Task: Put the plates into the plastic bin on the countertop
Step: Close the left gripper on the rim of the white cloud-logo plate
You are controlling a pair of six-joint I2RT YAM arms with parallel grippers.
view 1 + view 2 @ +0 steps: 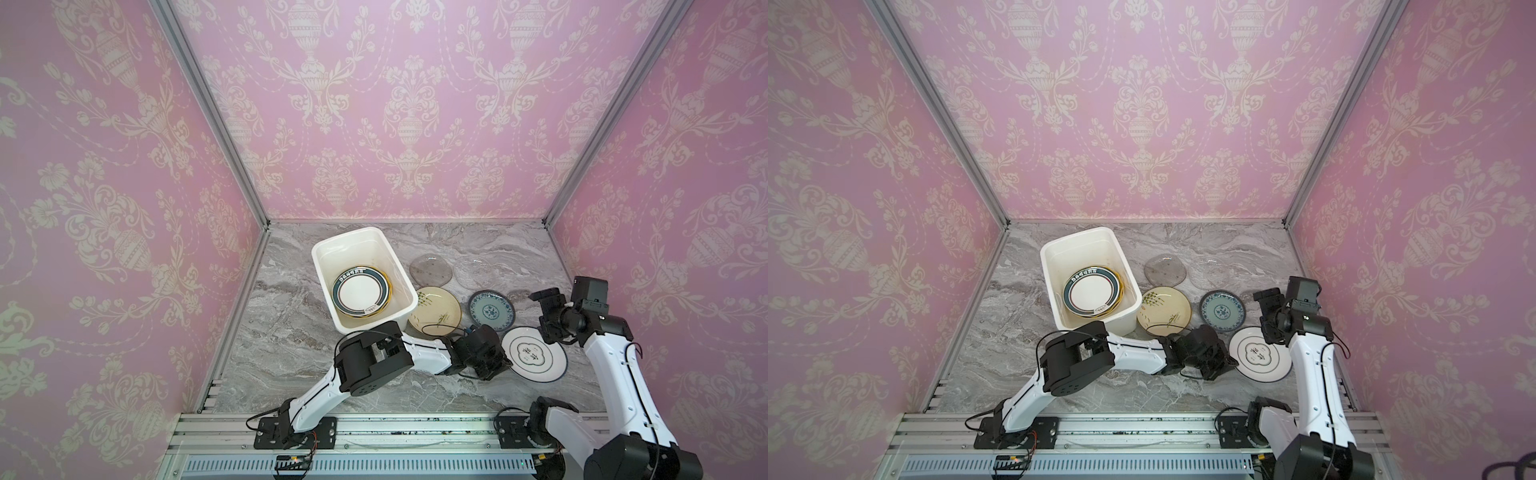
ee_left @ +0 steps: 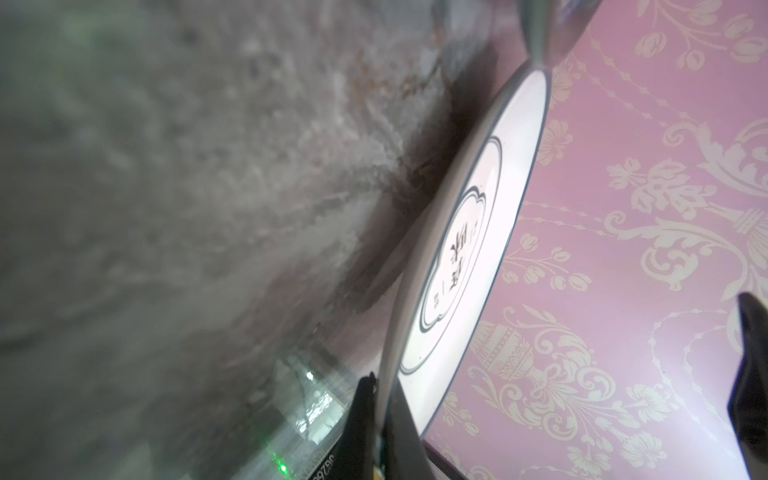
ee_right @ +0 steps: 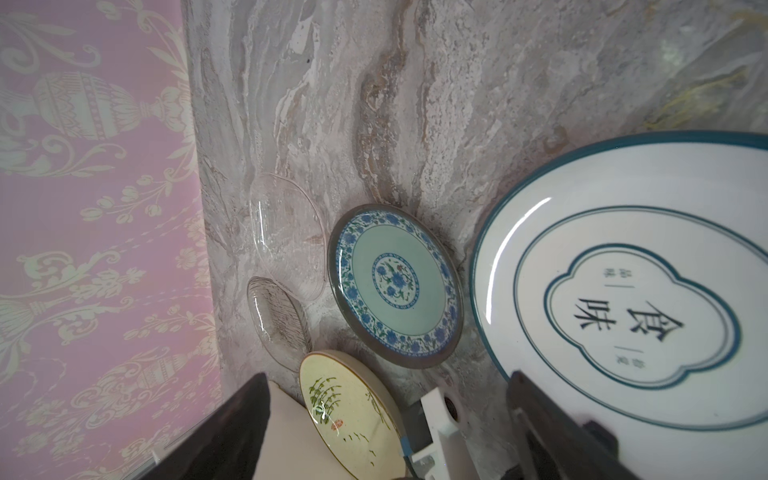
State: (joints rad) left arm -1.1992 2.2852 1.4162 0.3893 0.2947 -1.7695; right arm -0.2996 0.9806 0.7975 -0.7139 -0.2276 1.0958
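Note:
A white dark-rimmed plate (image 1: 536, 353) (image 1: 1262, 353) (image 2: 478, 232) (image 3: 623, 291) lies low over the countertop (image 1: 291, 365) at front right. My left gripper (image 1: 505, 359) (image 1: 1233, 361) (image 2: 380, 399) is shut on its left rim. The plastic bin (image 1: 322, 274) (image 1: 1050, 282) holds stacked plates (image 1: 361, 293) (image 1: 1094, 293), a dark-rimmed one on top. Beside the bin lie a cream sprig plate (image 1: 436, 313) (image 3: 349, 411), a blue-patterned plate (image 1: 491, 310) (image 3: 395, 284), a grey glass plate (image 1: 431, 270) and a clear one (image 1: 478, 272). My right gripper (image 1: 542, 316) (image 1: 1268, 316) (image 3: 390, 432) hangs open just behind the white plate, holding nothing.
Pink patterned walls close in the countertop on three sides. A ribbed aluminium rail (image 1: 374, 432) with both arm bases runs along the front. The left forearm (image 1: 428, 353) stretches in front of the bin and the cream plate.

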